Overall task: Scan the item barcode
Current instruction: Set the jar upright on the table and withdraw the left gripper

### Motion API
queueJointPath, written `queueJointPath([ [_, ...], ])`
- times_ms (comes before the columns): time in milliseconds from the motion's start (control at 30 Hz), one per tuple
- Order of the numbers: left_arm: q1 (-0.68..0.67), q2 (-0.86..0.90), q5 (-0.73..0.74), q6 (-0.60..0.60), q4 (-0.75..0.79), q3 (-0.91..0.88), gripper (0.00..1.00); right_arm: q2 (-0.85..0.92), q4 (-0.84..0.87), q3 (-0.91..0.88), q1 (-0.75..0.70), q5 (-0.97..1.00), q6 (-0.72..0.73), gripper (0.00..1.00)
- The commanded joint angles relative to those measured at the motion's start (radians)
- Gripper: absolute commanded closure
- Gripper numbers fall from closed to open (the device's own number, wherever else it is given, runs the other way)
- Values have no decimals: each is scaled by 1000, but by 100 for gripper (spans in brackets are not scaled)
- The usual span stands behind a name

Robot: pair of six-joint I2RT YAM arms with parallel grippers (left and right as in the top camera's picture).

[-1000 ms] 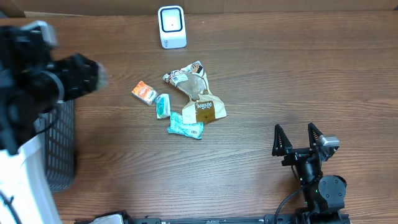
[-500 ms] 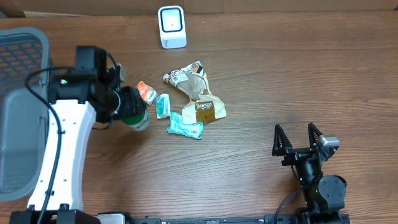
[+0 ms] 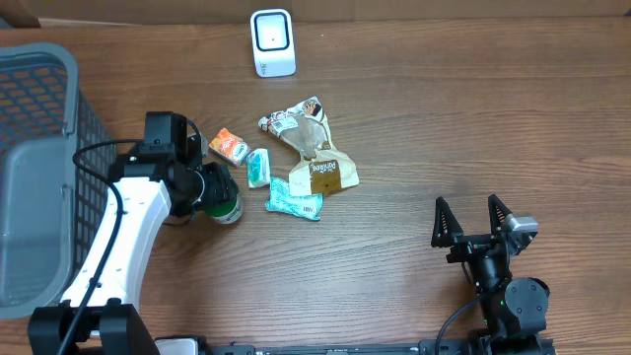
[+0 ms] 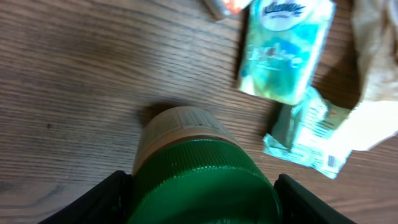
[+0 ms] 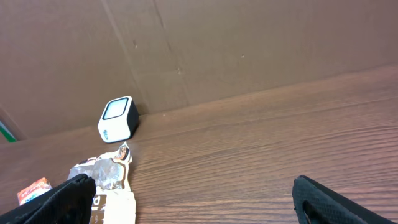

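The gray basket (image 3: 39, 148) now shows in large part, behind the left fingers; 1 second ago the blurred left arm (image 3: 123, 237) covered most of it. The arm has swung in over the table (image 3: 414, 118) and dropped lower than half a second ago. The brown bag (image 3: 320, 158) lies ahead of the left fingers, unmoved. The white scanner (image 3: 272, 42) stands well beyond them, also unmoved.

The left gripper (image 3: 215, 189) is clamped on the green-lidded jar (image 4: 186, 149), with 1 of its fingers (image 4: 102, 202) on each side of the lid. The jar now sits a little nearer the teal packet (image 3: 295, 202) than before. Whether the jar touches the table I cannot tell. The tissue pack (image 3: 258, 168) lies just past the fingertips, and the orange packet (image 3: 229, 146) lies beside it.

The right gripper (image 3: 466, 212) rests as before, its 2 fingers spread wide on nothing.
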Motion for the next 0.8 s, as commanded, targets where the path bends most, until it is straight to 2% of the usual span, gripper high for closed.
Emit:
queueJointPath([
  [0,-2,-13,-33,-28,33,-25,44,-10,6,-11,-4,2,-1,0],
  [300,-5,-12,-24,-62,200,-99,41,-10,6,-11,-4,2,-1,0],
  [600,-16,-14,-9,-61,217,-81,10,-10,6,-11,-4,2,-1,0],
  [767,-13,-16,-10,-20,83,83,8,-10,6,-11,-4,2,-1,0],
])
